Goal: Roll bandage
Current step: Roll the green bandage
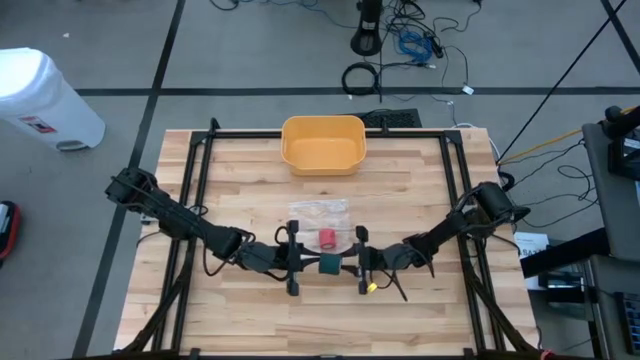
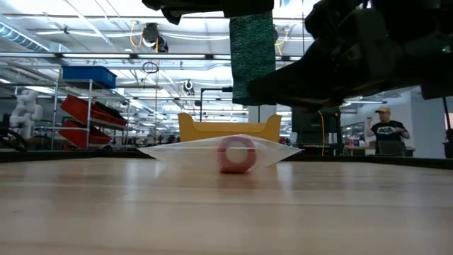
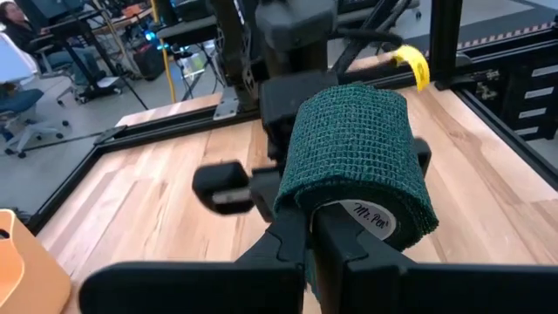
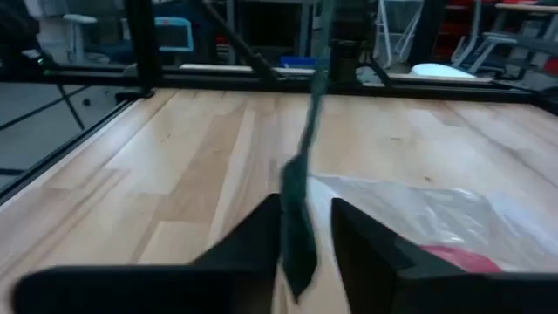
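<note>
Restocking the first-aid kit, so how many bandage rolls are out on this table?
2. A dark green bandage roll is held above the table between the left gripper and the right gripper. A red bandage roll lies on the clear plastic bag. None appear hidden.

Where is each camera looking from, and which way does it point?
High view: above the table, looking straight down; both arms meet at the green bandage roll, well away from the yellow bin.
Low view: table height, looking level across at the red roll on a plastic bag; dark arms overhead.
Left wrist view: on the left arm, looking past the left gripper holding the roll.
Right wrist view: on the right arm; right gripper around the bandage tail.
Shared: high and low views both show the bin and red roll.
</note>
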`<action>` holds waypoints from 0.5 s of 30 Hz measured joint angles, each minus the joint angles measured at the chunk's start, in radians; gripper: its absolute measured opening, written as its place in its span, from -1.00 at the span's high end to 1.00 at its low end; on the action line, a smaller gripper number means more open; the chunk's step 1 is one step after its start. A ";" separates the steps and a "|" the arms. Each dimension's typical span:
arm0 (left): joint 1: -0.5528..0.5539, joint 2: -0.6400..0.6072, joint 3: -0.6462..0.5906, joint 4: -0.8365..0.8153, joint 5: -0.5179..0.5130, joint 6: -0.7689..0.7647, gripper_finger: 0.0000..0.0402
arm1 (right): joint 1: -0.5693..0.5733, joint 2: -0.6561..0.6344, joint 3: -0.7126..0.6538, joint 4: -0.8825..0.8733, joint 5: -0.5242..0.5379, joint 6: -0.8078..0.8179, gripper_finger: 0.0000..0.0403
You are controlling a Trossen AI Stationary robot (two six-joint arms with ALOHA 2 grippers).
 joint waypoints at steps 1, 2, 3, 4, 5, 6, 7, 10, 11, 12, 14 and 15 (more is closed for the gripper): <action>0.000 0.000 0.002 -0.001 0.000 0.001 0.99 | -0.004 0.007 0.007 -0.003 -0.019 -0.003 0.63; 0.000 0.000 0.006 0.000 0.000 0.004 0.99 | -0.008 0.014 0.014 -0.001 -0.042 -0.004 0.72; 0.000 0.000 0.009 -0.001 0.000 0.008 0.99 | -0.013 0.019 0.019 -0.002 -0.062 -0.006 0.82; 0.000 0.000 0.012 -0.002 0.000 0.014 0.99 | -0.014 0.024 0.023 -0.003 -0.076 -0.007 0.90; 0.000 0.000 0.015 -0.002 0.001 0.025 0.99 | -0.014 0.028 0.025 -0.003 -0.081 -0.008 0.95; 0.000 0.000 0.019 -0.003 0.001 0.028 0.99 | -0.014 0.030 0.025 -0.005 -0.084 -0.007 0.97; 0.000 0.000 0.021 -0.002 0.001 0.030 0.99 | -0.014 0.030 0.025 -0.006 -0.082 0.000 0.96; 0.000 0.000 0.023 -0.003 -0.001 0.053 0.99 | -0.009 0.030 0.025 -0.004 -0.074 -0.003 0.99; 0.000 0.000 0.023 -0.004 -0.010 0.057 0.99 | -0.006 0.030 0.025 -0.004 -0.072 -0.003 0.99; 0.001 0.000 0.023 -0.006 -0.021 0.060 0.99 | -0.001 0.030 0.025 -0.004 -0.068 -0.002 1.00; 0.007 0.000 0.023 -0.009 -0.028 0.061 0.99 | 0.010 0.030 0.025 -0.003 -0.068 -0.002 1.00; 0.013 0.000 0.023 -0.014 -0.032 0.061 0.99 | 0.016 0.030 0.025 -0.002 -0.069 -0.002 1.00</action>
